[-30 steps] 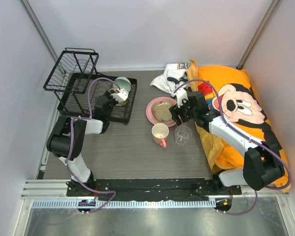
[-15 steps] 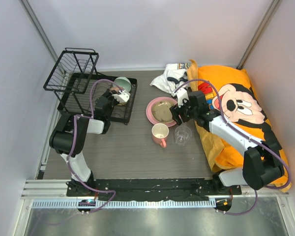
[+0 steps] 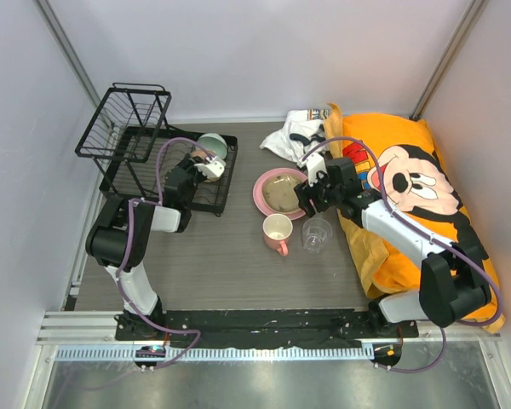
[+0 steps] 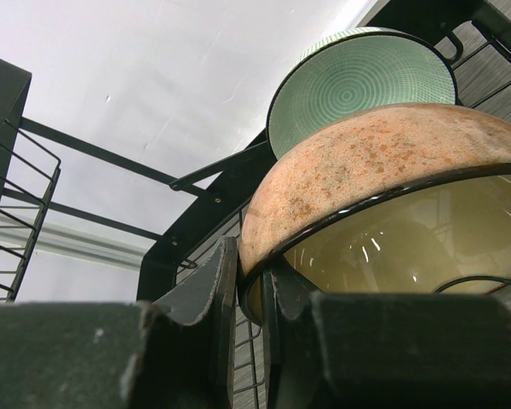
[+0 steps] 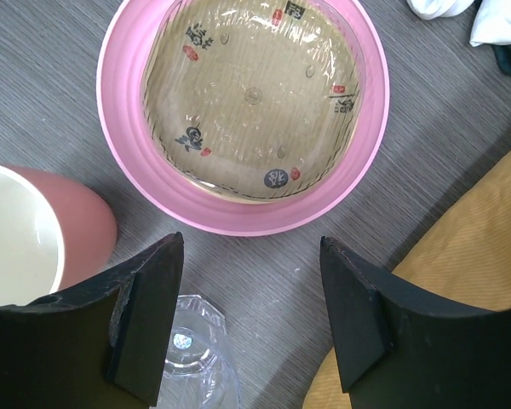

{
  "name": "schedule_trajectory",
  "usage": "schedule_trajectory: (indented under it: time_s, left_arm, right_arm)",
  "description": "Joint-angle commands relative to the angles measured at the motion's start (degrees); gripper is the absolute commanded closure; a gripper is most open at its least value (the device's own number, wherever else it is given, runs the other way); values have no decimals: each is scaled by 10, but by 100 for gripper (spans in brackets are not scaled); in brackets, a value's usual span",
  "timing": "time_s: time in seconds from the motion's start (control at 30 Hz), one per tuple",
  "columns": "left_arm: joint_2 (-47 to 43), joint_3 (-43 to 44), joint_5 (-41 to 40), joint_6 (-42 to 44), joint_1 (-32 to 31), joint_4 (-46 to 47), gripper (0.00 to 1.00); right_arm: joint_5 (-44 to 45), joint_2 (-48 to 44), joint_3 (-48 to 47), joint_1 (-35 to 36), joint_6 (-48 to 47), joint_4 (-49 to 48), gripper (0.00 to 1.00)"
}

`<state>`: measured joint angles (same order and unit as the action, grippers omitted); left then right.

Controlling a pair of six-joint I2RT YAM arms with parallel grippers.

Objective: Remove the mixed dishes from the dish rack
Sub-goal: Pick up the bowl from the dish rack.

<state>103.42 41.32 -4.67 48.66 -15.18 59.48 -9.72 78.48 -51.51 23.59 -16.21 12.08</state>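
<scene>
White-and-black arms (image 3: 400, 232) trail purple cables (image 3: 159, 166); the right end effector (image 5: 251, 247) is black.

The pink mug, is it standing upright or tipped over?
Upright. The pink mug stands on the table, its open mouth facing up toward the top camera.

Left rear stood dish rack (image 3: 128, 166), bowl (image 3: 213, 145) at its right end, second bowl (image 4: 366, 162) just before it. Centre lay plate (image 3: 262, 192), shallow dish (image 3: 281, 196) on it; mug (image 3: 278, 230), glass cup (image 3: 317, 232) before; cushion (image 3: 409, 179) right.

A lab robot test cell is suggested: a grey wood-grain table (image 3: 230, 273) is enclosed by plain white panels (image 3: 255, 60), and the left arm (image 3: 111, 243) and right arm (image 3: 400, 234) are bolted to a metal rail (image 3: 238, 352).
</scene>
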Motion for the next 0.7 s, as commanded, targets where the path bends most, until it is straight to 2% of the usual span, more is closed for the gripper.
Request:
schedule_trajectory:
  time_s: [0.0, 0.67]
  left_arm:
    - [-35, 13, 19, -9, -4, 152, 100]
    - [-95, 17, 16, -17, -3, 107, 100]
  right_arm:
    - [-5, 5, -8, -3, -2, -13, 30]
    - [-7, 12, -12, -4, -3, -8, 30]
